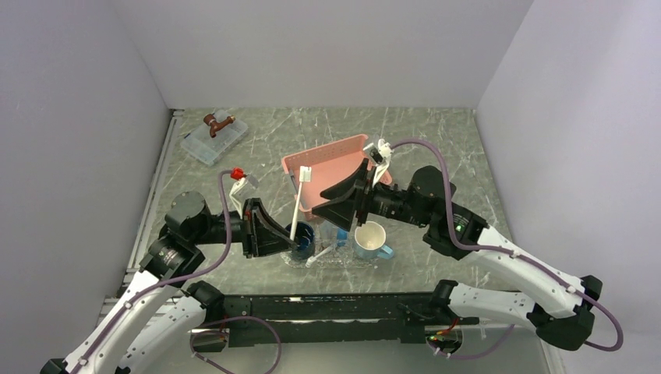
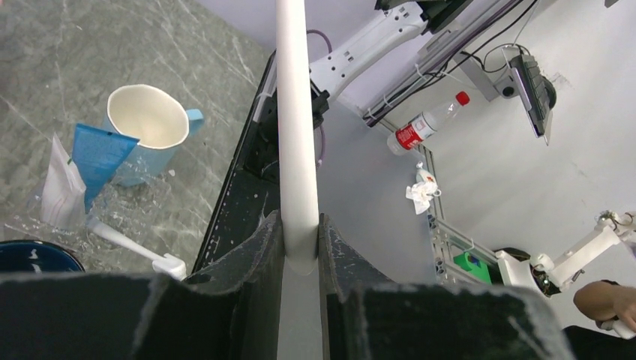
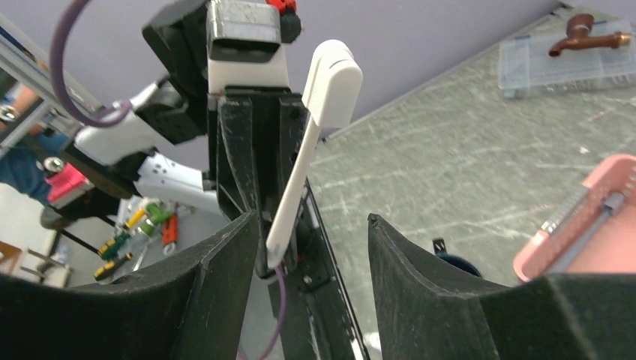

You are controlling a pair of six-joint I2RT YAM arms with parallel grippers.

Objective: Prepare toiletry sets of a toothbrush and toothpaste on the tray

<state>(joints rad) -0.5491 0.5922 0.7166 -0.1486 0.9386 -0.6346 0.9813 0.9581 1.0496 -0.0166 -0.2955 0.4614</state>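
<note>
Left jaws clenched low on the toothbrush (image 2: pixel 296 135), head standing above them, right jaws released just across from it; I'd hand it over to the right jaws, letting them close on it, then release the left.

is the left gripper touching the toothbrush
Touching. The left wrist view shows the left gripper pressed against both sides of the toothbrush, with no gap.

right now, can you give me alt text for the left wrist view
The left gripper clamps a thin white toothbrush rising straight up mid-frame. At left, a flat blue toothpaste tube sits beside a light blue mug, a second white toothbrush lying below them.
</note>
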